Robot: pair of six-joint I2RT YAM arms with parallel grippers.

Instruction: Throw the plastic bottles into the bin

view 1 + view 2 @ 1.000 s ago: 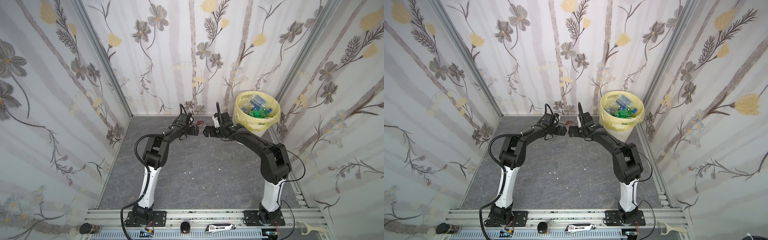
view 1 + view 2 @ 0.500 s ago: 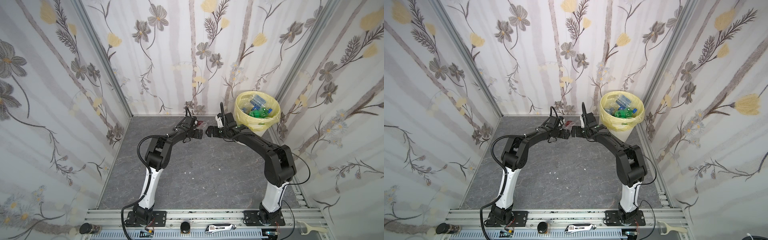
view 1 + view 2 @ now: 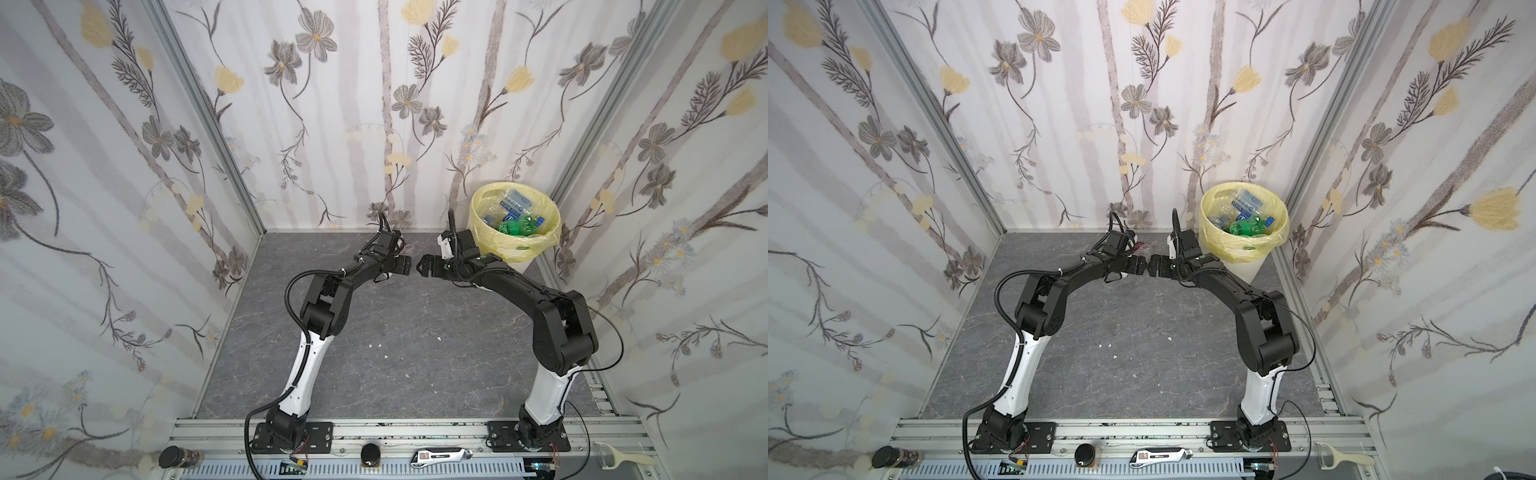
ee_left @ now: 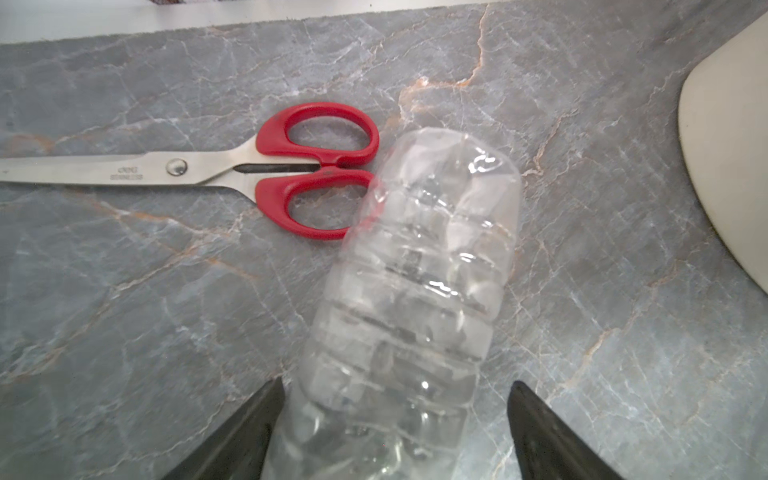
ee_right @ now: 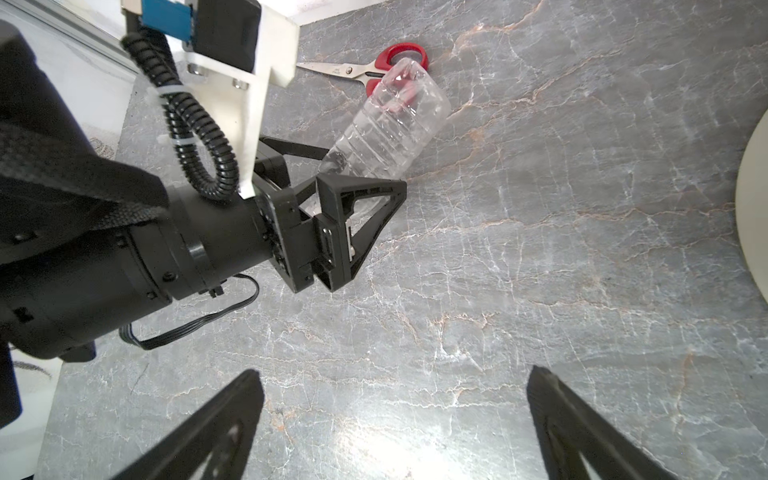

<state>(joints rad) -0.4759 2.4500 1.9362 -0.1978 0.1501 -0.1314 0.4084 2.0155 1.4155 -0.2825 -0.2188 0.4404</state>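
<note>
A clear ribbed plastic bottle is seen lying on the grey marbled counter, its base by red-handled steel scissors. It is straddled by the left end effector, jaws apart, unclamped. The right end effector is spread wide, empty.

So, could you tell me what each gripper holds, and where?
Nothing gripped yet: left gripper straddles the clear bottle near its neck, gap showing; right gripper empty.

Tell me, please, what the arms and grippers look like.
The left arm and right arm are white below, black above. A ribbed black hose follows the left, a thin cable the right. The left gripper and right gripper have black, triangular, open-framed fingers.
</note>
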